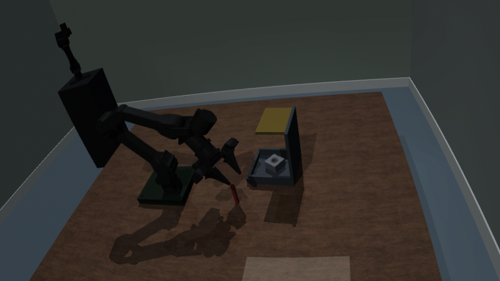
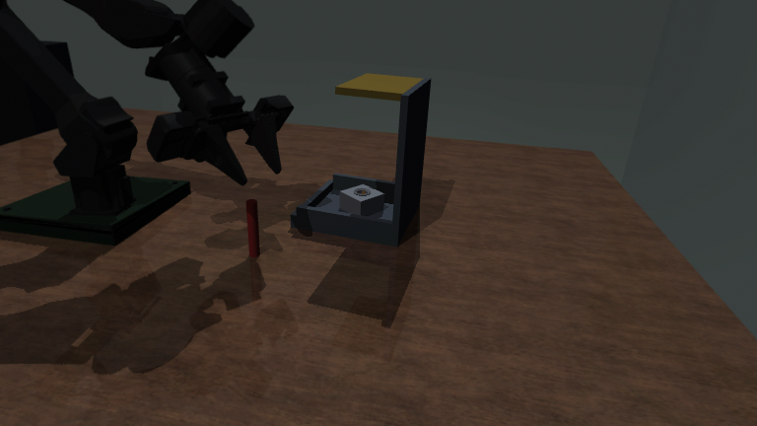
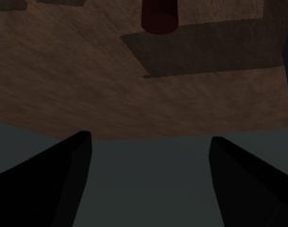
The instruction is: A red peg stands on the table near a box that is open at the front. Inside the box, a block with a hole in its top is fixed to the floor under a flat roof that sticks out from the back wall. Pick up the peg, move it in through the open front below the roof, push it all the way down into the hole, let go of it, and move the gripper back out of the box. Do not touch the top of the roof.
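Observation:
The red peg [image 1: 234,193] [image 2: 253,228] [image 3: 160,16] stands upright on the table, left of the box's front side. My gripper [image 1: 235,178] [image 2: 262,177] [image 3: 151,144] is partly open and empty, tilted downward. In the exterior view its fingertips are above the peg's top and do not touch it. In the wrist view the peg is at the top edge, outside the fingers. The box [image 1: 271,181] [image 2: 346,222] holds a light block [image 1: 274,163] [image 2: 362,200] with a round hole in its top. The yellow roof [image 1: 274,120] [image 2: 379,84] juts out over the block.
The box's tall back wall [image 1: 293,145] [image 2: 413,165] stands on the side away from the arm, and low rims edge its floor. The arm's green base plate [image 1: 154,191] [image 2: 55,220] is at the left. A pale rectangle [image 1: 296,268] lies at the table's near edge.

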Tool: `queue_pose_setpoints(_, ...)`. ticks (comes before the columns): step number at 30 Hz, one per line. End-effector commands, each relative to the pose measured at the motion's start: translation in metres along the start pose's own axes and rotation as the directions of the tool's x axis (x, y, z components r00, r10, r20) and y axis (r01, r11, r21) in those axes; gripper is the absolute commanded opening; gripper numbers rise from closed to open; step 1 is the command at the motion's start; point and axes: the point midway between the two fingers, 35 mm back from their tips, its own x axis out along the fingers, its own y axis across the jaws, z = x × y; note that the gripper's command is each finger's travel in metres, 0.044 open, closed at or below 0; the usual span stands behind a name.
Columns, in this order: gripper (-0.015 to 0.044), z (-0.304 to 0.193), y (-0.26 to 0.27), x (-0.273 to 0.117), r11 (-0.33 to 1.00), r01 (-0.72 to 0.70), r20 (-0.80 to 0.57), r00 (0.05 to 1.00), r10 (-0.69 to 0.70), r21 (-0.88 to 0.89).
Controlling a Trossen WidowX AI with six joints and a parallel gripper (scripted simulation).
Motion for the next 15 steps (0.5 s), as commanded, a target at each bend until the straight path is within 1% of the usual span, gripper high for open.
queue_pose_setpoints(1,0.022,0.0018,-0.0002,0.0012,1.0,0.002,0.006,1.0,-0.002,-0.007)
queue_pose_setpoints(15,0.022,0.0084,-0.0014,0.0094,1.0,0.002,0.006,1.0,-0.002,-0.007)
